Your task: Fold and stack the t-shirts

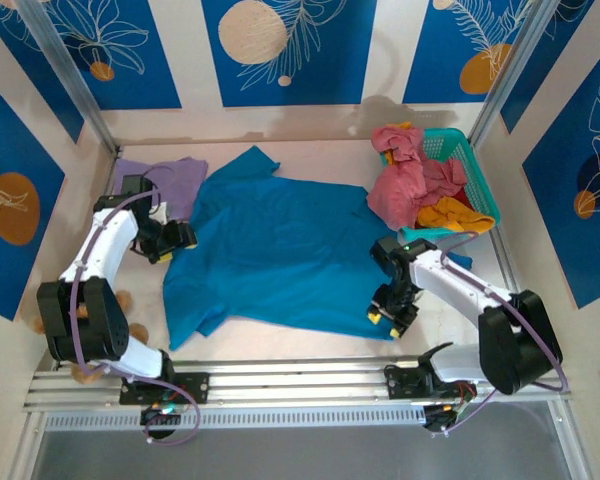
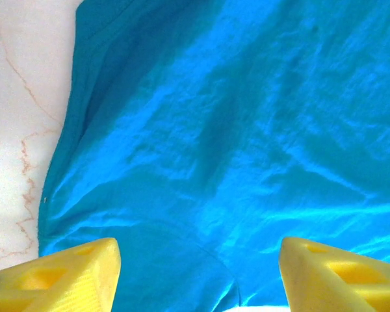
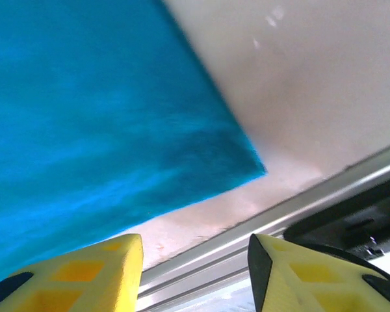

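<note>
The teal-blue cloth t-shirt [image 1: 280, 250], spread flat, runs lengthwise left to right; the left gripper [image 1: 180, 238], jaws apart, overhangs its left edge; the right gripper [image 1: 388, 318], likewise parted, hangs over its near-right corner.

I work in a lab test cell, not a home. My marble-look table [image 1: 320, 150] is boxed in by printed panels [image 1: 280, 50] of blue leaves and pale orbs, framed by bare aluminium posts [image 1: 65, 75]. I am bolted to slotted aluminium rails [image 1: 300, 385] at its near edge.
</note>
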You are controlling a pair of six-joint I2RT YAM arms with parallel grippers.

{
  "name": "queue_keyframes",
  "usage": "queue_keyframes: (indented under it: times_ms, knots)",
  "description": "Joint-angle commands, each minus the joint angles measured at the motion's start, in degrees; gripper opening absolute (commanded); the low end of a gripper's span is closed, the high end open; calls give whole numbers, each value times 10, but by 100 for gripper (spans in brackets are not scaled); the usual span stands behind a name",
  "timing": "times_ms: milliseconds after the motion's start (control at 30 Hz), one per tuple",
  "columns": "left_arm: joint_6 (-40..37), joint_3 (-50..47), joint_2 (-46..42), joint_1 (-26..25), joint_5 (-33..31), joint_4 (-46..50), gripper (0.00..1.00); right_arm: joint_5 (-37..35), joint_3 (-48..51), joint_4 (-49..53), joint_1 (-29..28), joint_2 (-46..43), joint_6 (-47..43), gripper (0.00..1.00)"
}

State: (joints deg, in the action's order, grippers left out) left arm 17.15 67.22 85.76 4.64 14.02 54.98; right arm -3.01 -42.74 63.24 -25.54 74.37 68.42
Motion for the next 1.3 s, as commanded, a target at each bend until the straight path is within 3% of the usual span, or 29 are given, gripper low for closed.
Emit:
queue_keyframes:
  times_ms: [0, 400, 633, 1067, 1267]
  knots:
    - [-22, -20, -1, 11, 23, 14, 65, -15, 26, 33, 3, -30, 58, 48]
    - [-21, -48, 4, 25, 27, 4, 65, -17, 70, -20, 60, -35, 38, 43]
    - [-16, -66, -14, 25, 13, 13, 65, -16, 63, -20, 55, -20, 58, 42]
    - [-15, -75, -27, 46, 16, 24, 65, -23, 49, -17, -12, 4, 255, 41]
    - [-11, -80, -21, 48, 22, 13, 65, -11, 87, -71, -6, 10, 308, 39]
